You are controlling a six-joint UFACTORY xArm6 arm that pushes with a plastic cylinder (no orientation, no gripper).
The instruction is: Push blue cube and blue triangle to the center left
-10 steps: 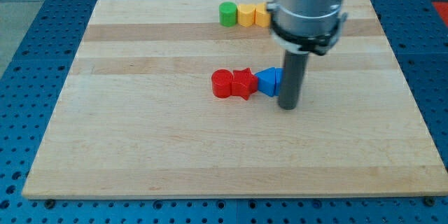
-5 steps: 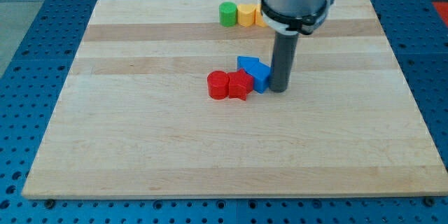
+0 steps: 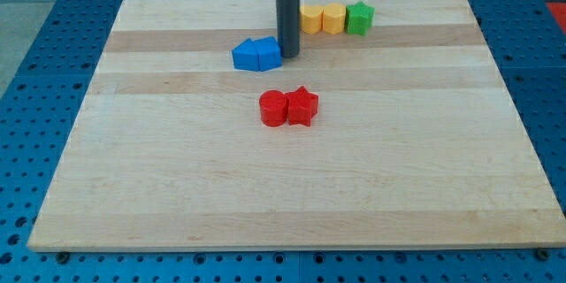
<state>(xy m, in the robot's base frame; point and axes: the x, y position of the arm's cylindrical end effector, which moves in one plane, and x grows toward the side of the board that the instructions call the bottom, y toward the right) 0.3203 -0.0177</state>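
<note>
My tip point(image 3: 288, 55), a bare rod end with no hand to open or hold anything, touches the blue cube point(image 3: 267, 51) from its 3 o'clock side. The blue triangle point(image 3: 243, 57) sits touching the cube at its 9 o'clock, so both line up for a push toward 9 o'clock and slightly down across the wooden worktop point(image 3: 177, 186). Blocks visible: two blue, two red, two yellow-orange, one green.
</note>
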